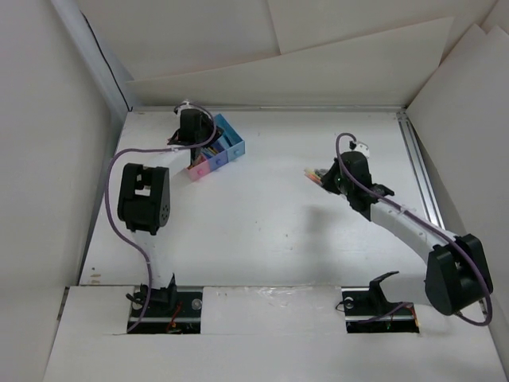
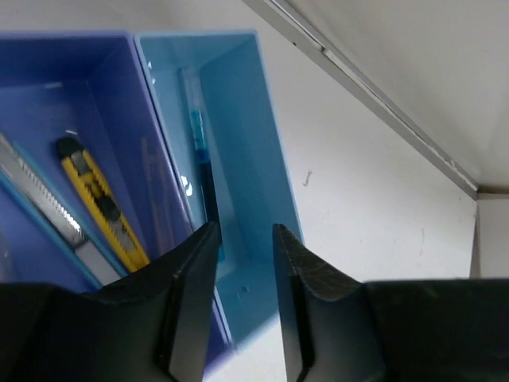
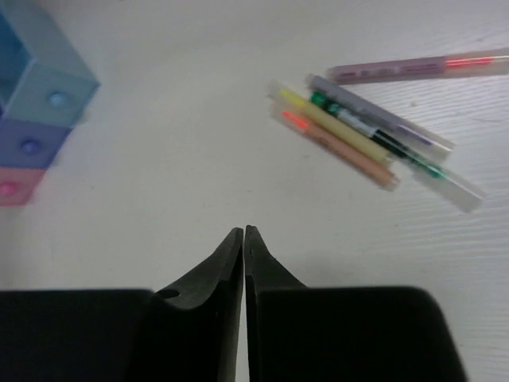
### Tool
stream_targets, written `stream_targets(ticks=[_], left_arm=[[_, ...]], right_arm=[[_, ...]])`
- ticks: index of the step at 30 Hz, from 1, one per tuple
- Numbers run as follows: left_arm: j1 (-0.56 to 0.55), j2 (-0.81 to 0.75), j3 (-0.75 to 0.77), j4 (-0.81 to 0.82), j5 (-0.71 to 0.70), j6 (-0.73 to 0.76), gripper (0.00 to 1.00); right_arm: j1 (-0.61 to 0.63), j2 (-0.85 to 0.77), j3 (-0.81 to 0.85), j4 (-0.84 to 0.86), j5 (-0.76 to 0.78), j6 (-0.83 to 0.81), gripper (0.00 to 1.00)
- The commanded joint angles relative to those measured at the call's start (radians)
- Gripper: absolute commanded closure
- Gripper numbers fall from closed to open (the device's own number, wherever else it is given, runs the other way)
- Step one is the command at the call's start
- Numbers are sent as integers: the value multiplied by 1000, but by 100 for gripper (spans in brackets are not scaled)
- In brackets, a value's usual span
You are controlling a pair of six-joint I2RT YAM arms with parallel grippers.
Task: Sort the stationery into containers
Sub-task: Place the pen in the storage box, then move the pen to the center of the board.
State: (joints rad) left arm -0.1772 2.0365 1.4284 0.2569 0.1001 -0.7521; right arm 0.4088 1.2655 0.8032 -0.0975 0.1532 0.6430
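Observation:
The three joined bins stand at the back left: pink (image 1: pixel 199 169), dark blue (image 1: pixel 215 157), light blue (image 1: pixel 231 137). My left gripper (image 2: pixel 242 227) is open and empty, hovering over the light blue bin (image 2: pixel 274 167), which holds a blue-black pen (image 2: pixel 203 163). The dark blue bin (image 2: pixel 111 87) holds a yellow cutter (image 2: pixel 99 203) and a grey one (image 2: pixel 48 207). My right gripper (image 3: pixel 243 231) is shut and empty, just short of several pens (image 3: pixel 358 131) lying side by side on the table, with a pinkish pen (image 3: pixel 413 68) beyond them. The eraser blocks are out of view.
The bins also show in the right wrist view at the far left (image 3: pixel 40 91). White walls enclose the table. A metal rail (image 1: pixel 421 179) runs along the right edge. The left arm's elbow (image 1: pixel 143 197) hangs over the left side.

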Motion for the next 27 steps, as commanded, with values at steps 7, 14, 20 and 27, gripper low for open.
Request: stream_targets(ticks=[7, 14, 20, 27], left_arm=[[-205, -389, -391, 318, -2, 0, 73], [-266, -509, -641, 441, 81, -21, 73], [-275, -619, -759, 466, 118, -10, 73], [-275, -664, -792, 466, 162, -1, 73]], right_arm=[[-111, 236, 100, -90, 59, 11, 71], [-130, 333, 155, -90, 37, -9, 55], [-139, 399, 209, -108, 26, -19, 55], [-139, 434, 249, -117, 16, -19, 53]])
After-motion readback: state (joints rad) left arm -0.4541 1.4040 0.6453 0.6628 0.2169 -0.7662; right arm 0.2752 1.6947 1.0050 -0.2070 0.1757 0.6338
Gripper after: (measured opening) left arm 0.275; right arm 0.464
